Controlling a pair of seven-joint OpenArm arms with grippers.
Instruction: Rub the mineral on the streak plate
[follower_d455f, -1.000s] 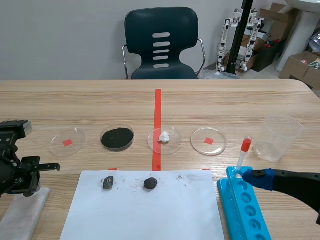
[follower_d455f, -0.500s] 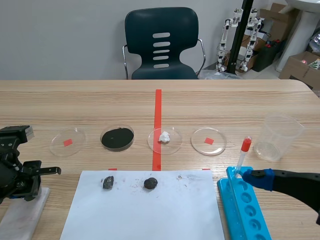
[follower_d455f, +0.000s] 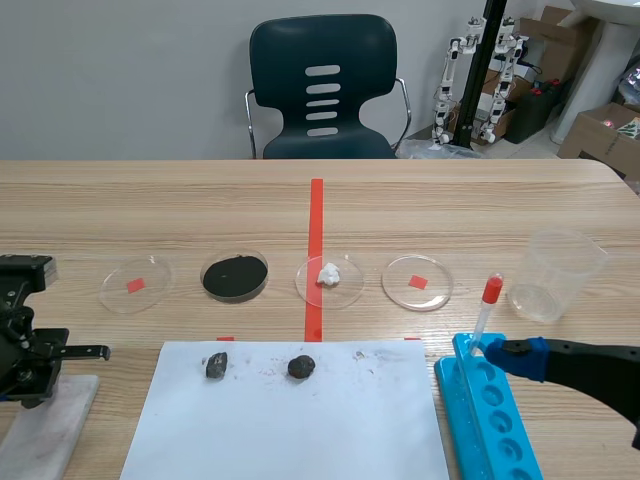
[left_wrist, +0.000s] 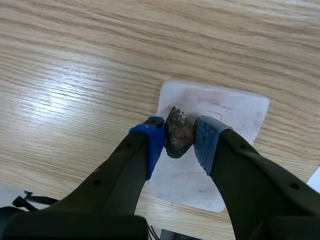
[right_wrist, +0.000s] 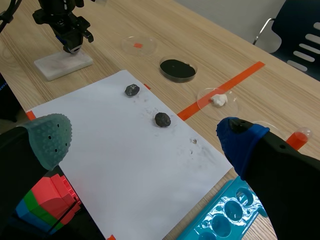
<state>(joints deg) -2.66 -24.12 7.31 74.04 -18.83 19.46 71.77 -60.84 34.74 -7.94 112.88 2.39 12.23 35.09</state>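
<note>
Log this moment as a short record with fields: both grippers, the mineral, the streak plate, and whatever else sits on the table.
left gripper: shut on the mineral, above the streak plate
mineral: dark brownish lump between the blue pads; contact with the plate cannot be told
streak plate: white slab, faint marks on it
right gripper: open, holding nothing, near the blue rack
white paper: carries two loose stones
blue rack: holds a red-bulbed dropper

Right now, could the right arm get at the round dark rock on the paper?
Probably yes: the right gripper is open and empty, and nothing stands between it and the round dark rock.
</note>
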